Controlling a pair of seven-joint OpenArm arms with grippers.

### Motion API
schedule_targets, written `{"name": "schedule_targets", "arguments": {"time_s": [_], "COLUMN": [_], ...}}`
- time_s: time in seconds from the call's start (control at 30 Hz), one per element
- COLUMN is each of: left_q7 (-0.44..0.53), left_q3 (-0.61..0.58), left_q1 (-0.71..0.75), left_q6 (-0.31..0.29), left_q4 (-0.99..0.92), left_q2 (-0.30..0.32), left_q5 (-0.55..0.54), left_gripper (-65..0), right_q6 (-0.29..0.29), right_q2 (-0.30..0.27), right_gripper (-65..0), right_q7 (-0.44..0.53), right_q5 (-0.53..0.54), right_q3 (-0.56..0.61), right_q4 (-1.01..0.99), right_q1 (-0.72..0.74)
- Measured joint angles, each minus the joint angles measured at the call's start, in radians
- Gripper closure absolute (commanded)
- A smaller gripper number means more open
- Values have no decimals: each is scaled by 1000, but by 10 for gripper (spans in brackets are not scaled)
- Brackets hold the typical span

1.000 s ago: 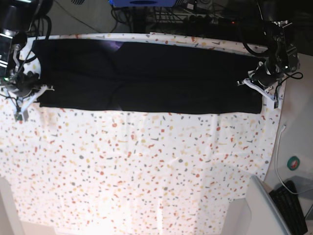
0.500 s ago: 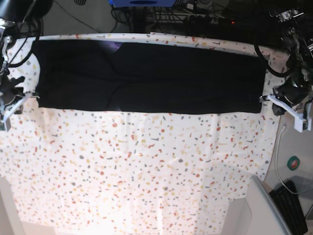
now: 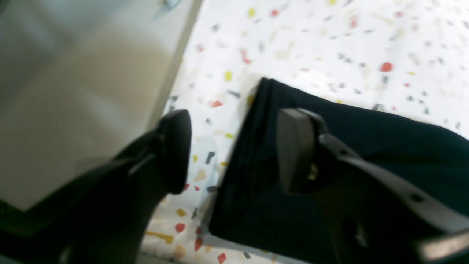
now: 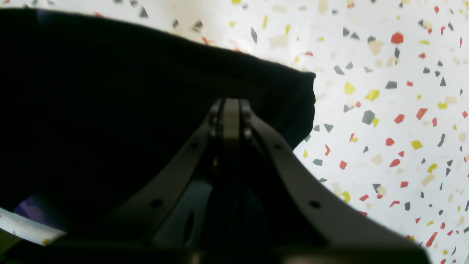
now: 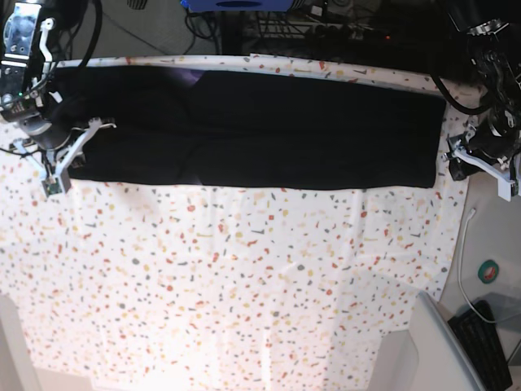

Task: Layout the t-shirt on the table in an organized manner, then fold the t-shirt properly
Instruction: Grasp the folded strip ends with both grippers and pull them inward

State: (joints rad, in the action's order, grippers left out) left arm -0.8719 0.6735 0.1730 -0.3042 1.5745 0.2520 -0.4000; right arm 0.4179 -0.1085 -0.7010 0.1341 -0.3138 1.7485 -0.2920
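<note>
The black t-shirt (image 5: 244,130) lies folded as a long flat band across the far part of the speckled table (image 5: 244,285); a bit of purple print shows at its top edge. My right gripper (image 5: 63,159) is at the band's left near corner. In the right wrist view it (image 4: 231,110) is shut, tips over the black cloth (image 4: 110,110); no cloth shows between them. My left gripper (image 5: 452,163) is at the band's right end. In the left wrist view it (image 3: 234,150) is open, straddling the shirt's edge (image 3: 366,146), one finger (image 3: 296,146) over the cloth.
The table's right edge (image 5: 456,236) is close to my left gripper, with grey floor beyond (image 3: 73,91). A cable, a green round object (image 5: 488,271) and a keyboard (image 5: 488,342) lie on the floor at the right. Dark equipment (image 5: 326,24) stands behind the table.
My right gripper has moved from the table's left edge back onto the shirt's left corner. My left gripper has moved a little up and in toward the shirt's right end.
</note>
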Motion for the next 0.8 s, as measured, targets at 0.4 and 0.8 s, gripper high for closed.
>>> {"name": "schedule_targets", "arguments": {"time_s": [0.4, 0.8], "left_q7": [2, 33], "left_q3": [13, 8], "left_q1": [-51, -163], "left_q6": [-355, -359], "left_q4": [-335, -509], "left_q2": [23, 34], "left_q5": [11, 3], "left_gripper": [-591, -586], "right_q6": [0, 0], "right_q2": [4, 2], "right_gripper": [0, 0], "right_q7": [0, 0], "right_q5": [3, 3], "right_q3": [3, 3], "right_q4": [-1, -1], "right_q1": [0, -11]}}
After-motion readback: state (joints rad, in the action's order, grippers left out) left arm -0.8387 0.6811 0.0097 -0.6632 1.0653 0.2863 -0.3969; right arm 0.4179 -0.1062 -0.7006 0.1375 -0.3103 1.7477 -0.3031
